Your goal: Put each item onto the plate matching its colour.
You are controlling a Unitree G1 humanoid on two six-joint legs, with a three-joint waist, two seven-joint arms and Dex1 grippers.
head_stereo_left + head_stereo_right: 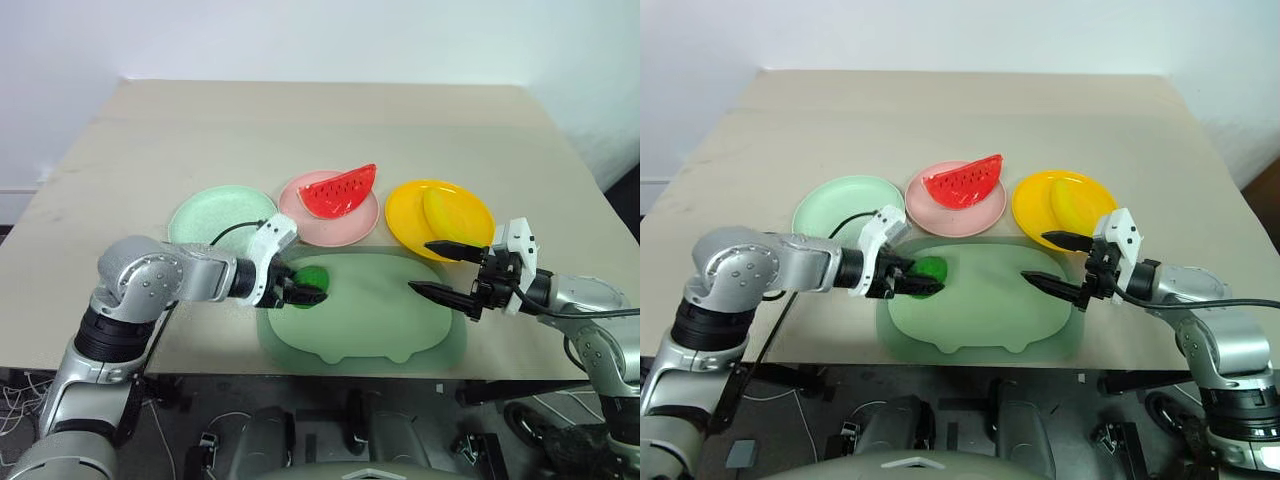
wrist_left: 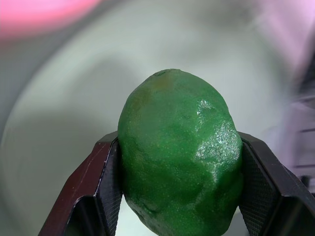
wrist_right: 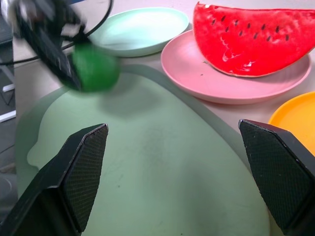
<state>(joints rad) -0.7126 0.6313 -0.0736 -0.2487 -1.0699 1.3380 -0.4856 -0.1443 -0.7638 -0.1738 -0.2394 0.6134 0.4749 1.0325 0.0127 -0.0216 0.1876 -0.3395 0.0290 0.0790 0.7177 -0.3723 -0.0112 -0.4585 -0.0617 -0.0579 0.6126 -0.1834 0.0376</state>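
My left gripper is shut on the round green fruit, held just above the left end of the grey-green mat. The mint green plate lies bare just behind it. A red watermelon wedge rests on the pale pink plate. The yellow banana lies on the bright yellow plate. My right gripper stands open with nothing between its fingers, over the mat's right end, in front of the yellow plate.
The three plates sit in a row across the middle of a beige table. The mat lies at the table's near edge. Bare tabletop stretches behind the plates and to both sides.
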